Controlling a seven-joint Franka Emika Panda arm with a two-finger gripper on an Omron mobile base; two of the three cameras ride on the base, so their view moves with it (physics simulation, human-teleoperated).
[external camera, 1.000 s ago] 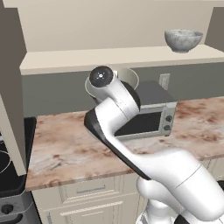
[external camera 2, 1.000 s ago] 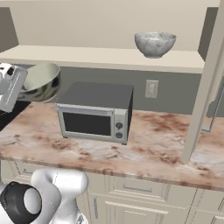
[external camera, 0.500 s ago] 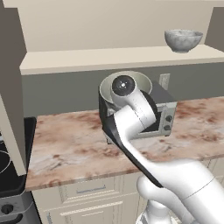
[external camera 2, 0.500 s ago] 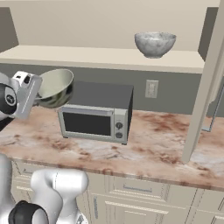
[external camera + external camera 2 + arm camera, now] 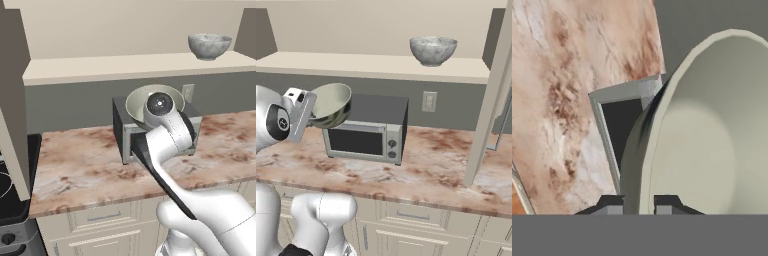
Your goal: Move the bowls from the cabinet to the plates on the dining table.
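My gripper (image 5: 310,107) is shut on the rim of one bowl (image 5: 332,103), tilted on its side in the air in front of the microwave. The hand view has my fingertips (image 5: 665,202) pinching that rim, the pale inside of the bowl (image 5: 704,132) to the right. From the left base view the wrist covers most of the held bowl (image 5: 137,102). A second mottled grey bowl (image 5: 209,46) (image 5: 433,50) stands upright on the open cabinet's shelf (image 5: 125,67) (image 5: 371,65). The plates and the dining table are out of view.
A grey microwave (image 5: 371,132) (image 5: 122,137) stands on the marble counter (image 5: 85,165) (image 5: 431,165) under the shelf. An open cream cabinet door (image 5: 496,100) hangs at the right. A stove (image 5: 10,200) sits at the far left. Cream drawers run below the counter.
The arm has swung to the right with the bowl in its grip, from left of the microwave to in front of it. The bowl on the shelf has not moved.
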